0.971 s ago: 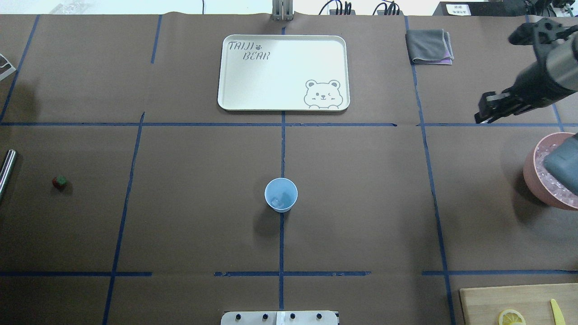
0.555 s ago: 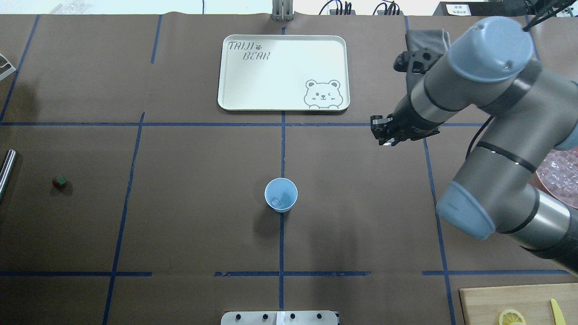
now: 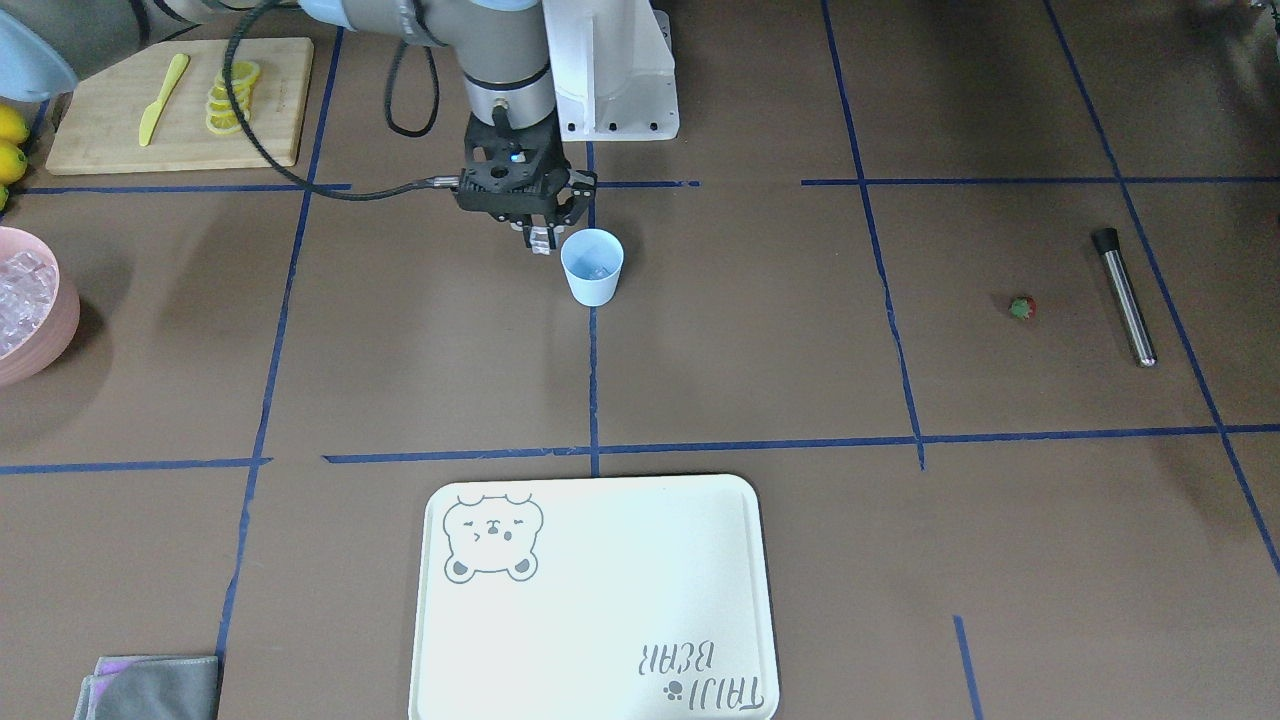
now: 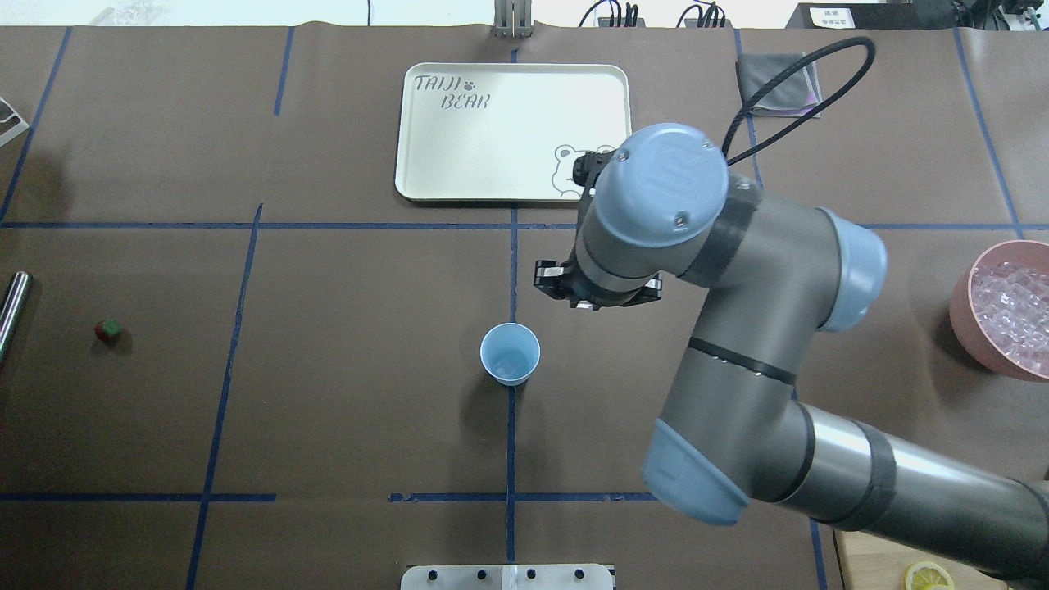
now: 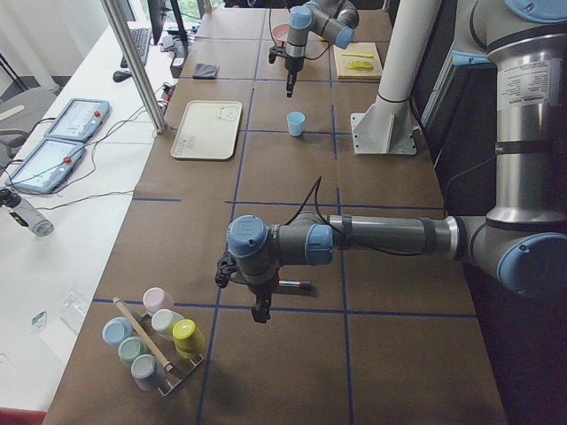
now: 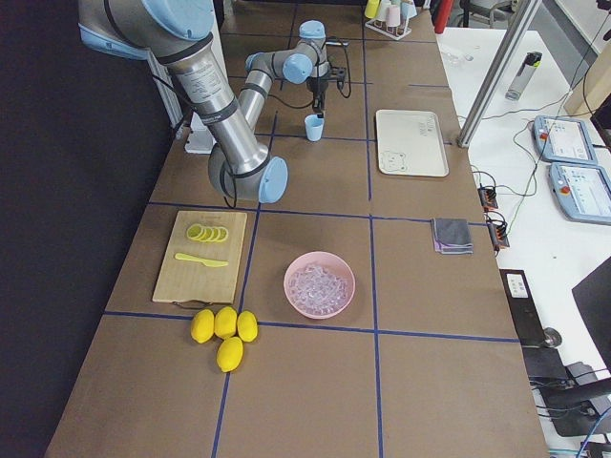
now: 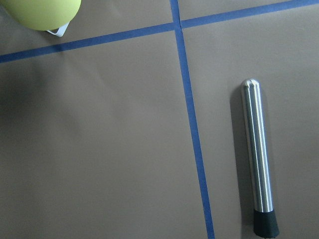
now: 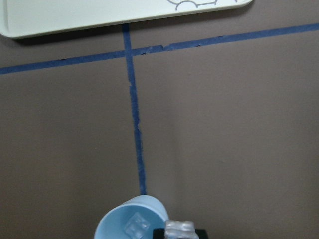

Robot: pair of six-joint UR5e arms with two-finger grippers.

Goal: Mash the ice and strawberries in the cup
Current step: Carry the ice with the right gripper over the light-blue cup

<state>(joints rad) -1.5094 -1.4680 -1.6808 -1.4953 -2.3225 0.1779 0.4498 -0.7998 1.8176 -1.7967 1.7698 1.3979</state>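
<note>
The pale-blue cup [image 4: 510, 354] stands upright at the table's middle with one piece of ice [image 8: 134, 224] in its bottom. My right gripper [image 3: 541, 243] hangs just beside the cup's [image 3: 592, 266] rim, on the robot's right side, shut on a clear ice cube [image 8: 179, 229]. The cube is outside the rim, not over the mouth. A tiny red strawberry [image 4: 108, 330] lies far off on the left side, alone on the paper. My left gripper [image 5: 261, 314] shows only in the exterior left view, well above the table; I cannot tell its state.
A steel muddler [image 3: 1125, 297] lies beyond the strawberry [image 3: 1021, 307], under the left wrist camera. A pink bowl [image 4: 960, 319] of ice sits at the far right. The bear tray [image 4: 508, 131] is behind the cup. A cutting board [image 3: 100, 120] with lemon slices is front right.
My right arm has swung from the pink bowl at the right edge leftwards to the cup, carrying the ice cube. Cup and strawberry have not moved.
</note>
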